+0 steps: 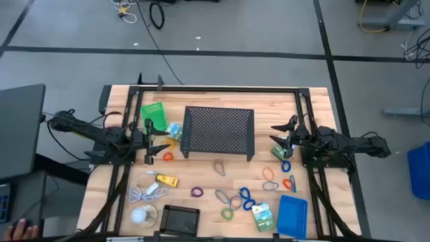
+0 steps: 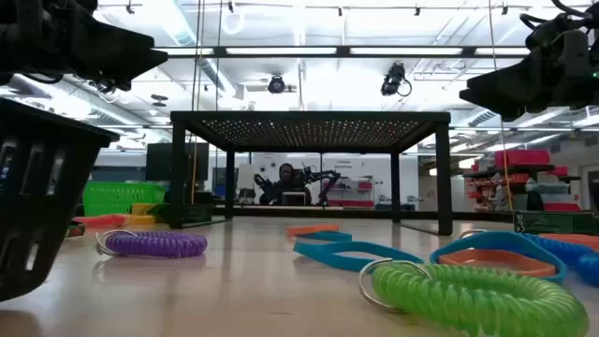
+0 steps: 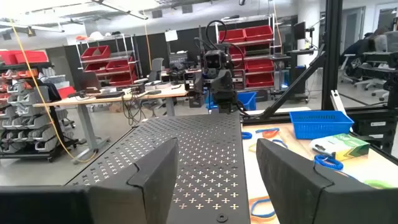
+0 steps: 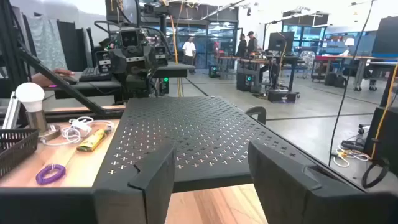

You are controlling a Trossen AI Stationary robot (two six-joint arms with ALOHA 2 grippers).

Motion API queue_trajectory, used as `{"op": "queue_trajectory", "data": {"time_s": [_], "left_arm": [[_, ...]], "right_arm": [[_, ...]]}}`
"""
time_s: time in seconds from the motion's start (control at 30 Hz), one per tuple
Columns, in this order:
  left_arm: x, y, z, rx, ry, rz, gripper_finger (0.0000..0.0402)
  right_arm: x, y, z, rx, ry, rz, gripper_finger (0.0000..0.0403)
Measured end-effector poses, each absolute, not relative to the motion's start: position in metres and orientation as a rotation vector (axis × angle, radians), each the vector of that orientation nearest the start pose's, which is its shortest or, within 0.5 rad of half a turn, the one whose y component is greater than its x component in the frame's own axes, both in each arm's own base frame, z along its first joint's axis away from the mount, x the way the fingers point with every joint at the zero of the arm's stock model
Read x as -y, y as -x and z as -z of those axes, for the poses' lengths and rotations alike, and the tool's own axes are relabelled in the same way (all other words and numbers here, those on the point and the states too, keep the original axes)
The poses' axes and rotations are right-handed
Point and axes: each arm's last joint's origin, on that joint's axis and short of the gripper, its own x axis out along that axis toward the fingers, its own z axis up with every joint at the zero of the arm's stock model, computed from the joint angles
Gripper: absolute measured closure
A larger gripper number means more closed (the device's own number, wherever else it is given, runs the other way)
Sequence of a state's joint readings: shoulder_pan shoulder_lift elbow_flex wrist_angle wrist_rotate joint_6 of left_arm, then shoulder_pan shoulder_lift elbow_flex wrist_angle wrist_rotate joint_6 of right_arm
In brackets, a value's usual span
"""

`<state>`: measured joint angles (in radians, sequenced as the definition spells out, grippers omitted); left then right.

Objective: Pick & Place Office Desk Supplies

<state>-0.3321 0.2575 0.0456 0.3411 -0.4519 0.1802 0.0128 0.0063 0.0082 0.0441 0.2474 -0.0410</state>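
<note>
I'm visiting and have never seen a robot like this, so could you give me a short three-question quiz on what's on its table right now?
1. True or false: the left gripper is holding a coloured loop.
2. Which tray lies nearest the right arm's side of the table? A) blue tray B) green tray C) black tray
3. Fill in: the big dark perforated stand sits ___ the two grippers.

Key
1. False: both the left gripper and the right gripper hang open and empty.
2. A: the blue tray; the green tray and black tray lie toward the left.
3. Between.
</note>
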Motion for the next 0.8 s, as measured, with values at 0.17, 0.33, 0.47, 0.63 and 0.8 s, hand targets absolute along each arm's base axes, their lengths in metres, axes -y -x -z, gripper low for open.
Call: {"op": "queue_trajectory", "data": {"time_s": [0.17,0.33,0.47,0.63,0.8], "left_arm": [[0.0239,-0.108,-0.1899,0.108,-0.13,-0.13,0.0178],[0.0239,-0.108,-0.1899,0.108,-0.13,-0.13,0.0178],[0.0239,-0.108,-0.1899,0.108,-0.13,-0.13,0.0178],[0.0239,-0.108,-0.1899,0.108,-0.131,-0.13,0.0178],[0.0239,-0.108,-0.1899,0.108,-0.131,-0.13,0.0178]], "right_arm": [[0.0059,-0.0967,-0.17,0.041,0.034,0.236,0.0195],[0.0059,-0.0967,-0.17,0.041,0.034,0.236,0.0195],[0.0059,-0.0967,-0.1699,0.04,0.034,0.236,0.0195],[0.0059,-0.0967,-0.17,0.041,0.034,0.236,0.0195],[0.0059,-0.0967,-0.1699,0.04,0.034,0.236,0.0195]]}}
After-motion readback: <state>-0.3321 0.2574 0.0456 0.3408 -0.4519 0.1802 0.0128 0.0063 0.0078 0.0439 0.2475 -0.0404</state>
